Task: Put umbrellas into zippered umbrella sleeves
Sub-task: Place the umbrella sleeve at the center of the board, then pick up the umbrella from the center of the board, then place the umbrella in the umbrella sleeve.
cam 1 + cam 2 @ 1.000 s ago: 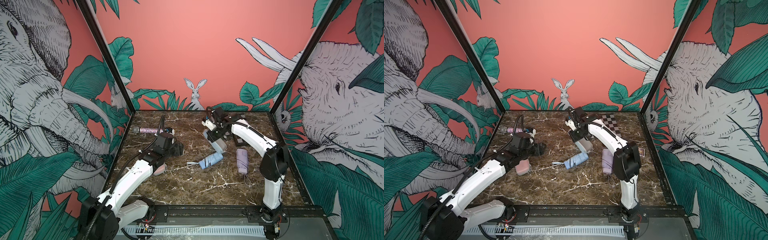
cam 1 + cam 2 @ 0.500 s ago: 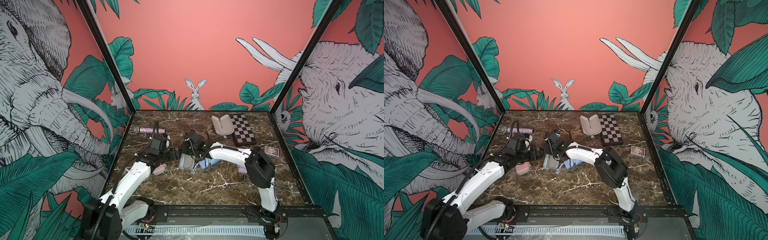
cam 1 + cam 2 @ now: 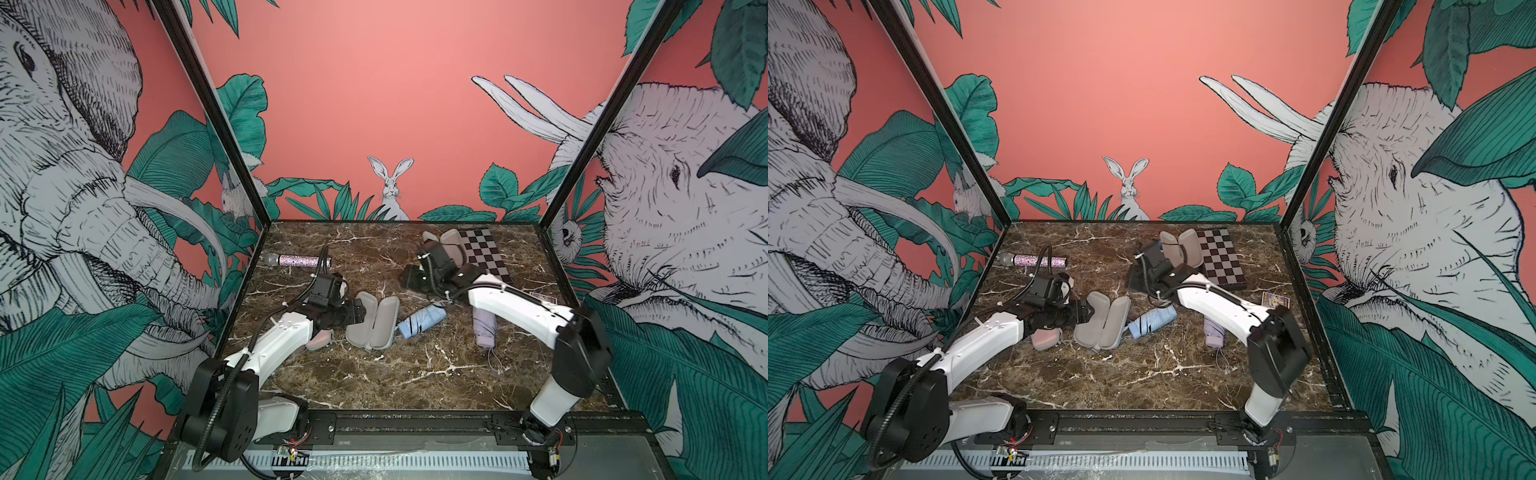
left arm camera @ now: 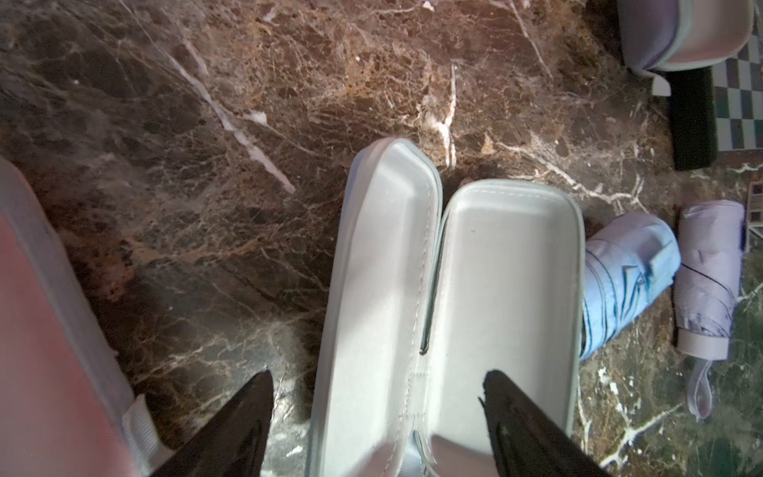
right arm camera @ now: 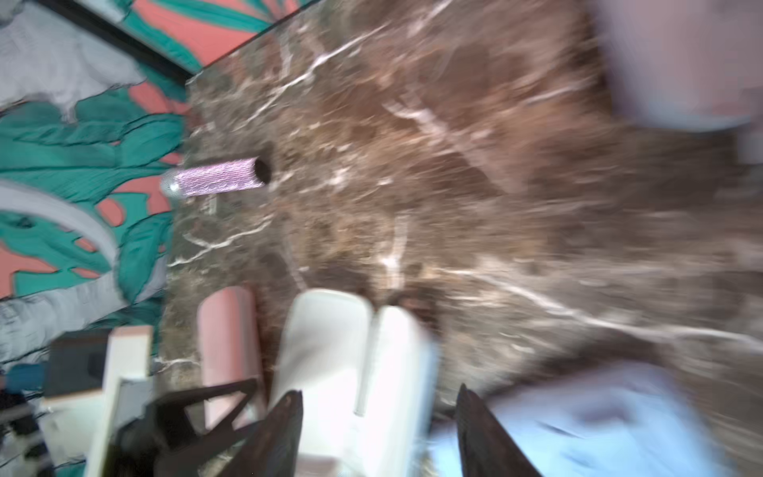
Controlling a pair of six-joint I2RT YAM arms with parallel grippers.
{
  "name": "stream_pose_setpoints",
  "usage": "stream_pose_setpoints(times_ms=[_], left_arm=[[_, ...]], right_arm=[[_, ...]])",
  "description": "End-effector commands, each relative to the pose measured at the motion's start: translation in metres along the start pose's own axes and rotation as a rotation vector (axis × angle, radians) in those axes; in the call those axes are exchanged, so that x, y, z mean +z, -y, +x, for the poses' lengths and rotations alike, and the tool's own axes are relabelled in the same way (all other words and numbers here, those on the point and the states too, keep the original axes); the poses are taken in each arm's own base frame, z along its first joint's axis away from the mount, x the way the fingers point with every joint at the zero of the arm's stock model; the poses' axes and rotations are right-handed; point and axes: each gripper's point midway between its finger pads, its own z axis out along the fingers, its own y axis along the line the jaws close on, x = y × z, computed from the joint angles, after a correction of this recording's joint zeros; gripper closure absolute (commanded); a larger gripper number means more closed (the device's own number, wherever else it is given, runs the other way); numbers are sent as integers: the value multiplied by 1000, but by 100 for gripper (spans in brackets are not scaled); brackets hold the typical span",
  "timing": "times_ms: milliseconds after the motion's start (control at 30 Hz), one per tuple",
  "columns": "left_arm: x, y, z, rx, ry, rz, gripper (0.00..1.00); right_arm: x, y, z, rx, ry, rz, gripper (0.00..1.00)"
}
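Left pincer point(image 4: 377, 380) is held spread wide over one end of the unzipped grey-lined sleeve point(image 3: 372, 320). Right pincer point(image 5: 380, 396) is seen spread apart, the view blurred. The light blue umbrella point(image 3: 422, 323) is laid on the counter point(image 3: 415, 374), just beside that sleeve.

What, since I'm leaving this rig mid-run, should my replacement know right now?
Left pincer: open, over the open sleeve's near end.
Right pincer: open, empty, over the table.
Blue umbrella lies beside that empty sleeve; lilac umbrella loose nearby.
Second open sleeve at the back; pink sleeve looks shut, contents unseen.
Done: none seen loaded.
To do: load blue and lilac, zip.
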Motion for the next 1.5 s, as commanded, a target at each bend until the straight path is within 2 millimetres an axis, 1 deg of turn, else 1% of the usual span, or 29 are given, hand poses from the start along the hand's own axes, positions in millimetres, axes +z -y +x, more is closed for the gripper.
stream_pose_setpoints(times_ms=[0, 33, 67, 100, 167, 233, 300, 400, 467, 567, 600, 667, 700, 767, 800, 833, 867, 933, 1000, 1033, 1100, 1200, 1233, 1300, 1333, 1400, 1467], left_arm=[[1, -18, -4, 38, -10, -119, 21], [2, -19, -6, 42, -13, -129, 22], [4, -19, -7, 42, -16, -130, 22], [6, -18, -9, 36, -16, -128, 23], [11, -15, -11, 26, -16, -113, 25], [18, -16, -7, 11, -32, -107, 27], [22, -20, -3, 12, -47, -119, 31], [26, -21, 0, 1, -39, -114, 36], [29, -20, 1, -14, -29, -101, 41], [35, -19, 4, -49, -16, -72, 53], [36, -18, 4, -60, -12, -60, 59], [38, -16, 6, -68, -11, -45, 68], [39, -16, 7, -72, -12, -41, 73], [36, -15, 6, -74, -4, -38, 85], [33, -14, 4, -74, 7, -35, 92], [30, -13, 2, -77, 17, -34, 98], [27, -13, 1, -80, 23, -33, 100], [20, -10, -2, -94, 36, -28, 100], [13, -6, -2, -95, 47, -31, 100], [8, -3, -2, -85, 57, -43, 100], [0, 5, -4, -57, 78, -67, 100], [-11, 10, -4, -56, 80, -144, 100], [-13, 11, -3, -71, 78, -162, 100], [-16, 16, -2, -89, 82, -169, 100], [-16, 20, -1, -95, 83, -167, 100], [-15, 29, 0, -110, 84, -153, 100], [-12, 34, 2, -124, 81, -149, 100]], right_arm=[[-10, 79, 56, 53, -135, 274, 27], [-12, 84, 61, 94, -123, 316, 15], [-12, 85, 63, 122, -107, 344, 12], [-7, 86, 66, 147, -96, 368, 12], [12, 83, 74, 189, -110, 399, 12], [34, 76, 78, 205, -128, 400, 14], [48, 74, 79, 226, -129, 422, 16], [66, 78, 81, 272, -109, 438, 20], [72, 83, 82, 282, -106, 459, 22], [78, 95, 88, 324, -115, 469, 29], [79, 100, 91, 331, -119, 470, 32], [75, 109, 95, 329, -120, 489, 37], [72, 113, 94, 325, -107, 490, 42], [64, 112, 81, 289, -61, 471, 53], [56, 109, 69, 245, -25, 464, 60], [46, 103, 54, 194, 18, 459, 65], [37, 98, 40, 144, 58, 455, 68], [14, 85, 10, 45, 142, 449, 76], [-3, 69, -12, -40, 196, 431, 82], [-14, 52, -27, -78, 236, 407, 84], [-26, 23, -42, -176, 288, 385, 86], [-38, -29, -57, -346, 403, 387, 88], [-41, -43, -62, -387, 455, 403, 88], [-43, -68, -69, -437, 552, 408, 90], [-41, -79, -70, -453, 607, 408, 90], [-25, -93, -66, -483, 653, 408, 91], [-3, -100, -53, -506, 641, 403, 92]])
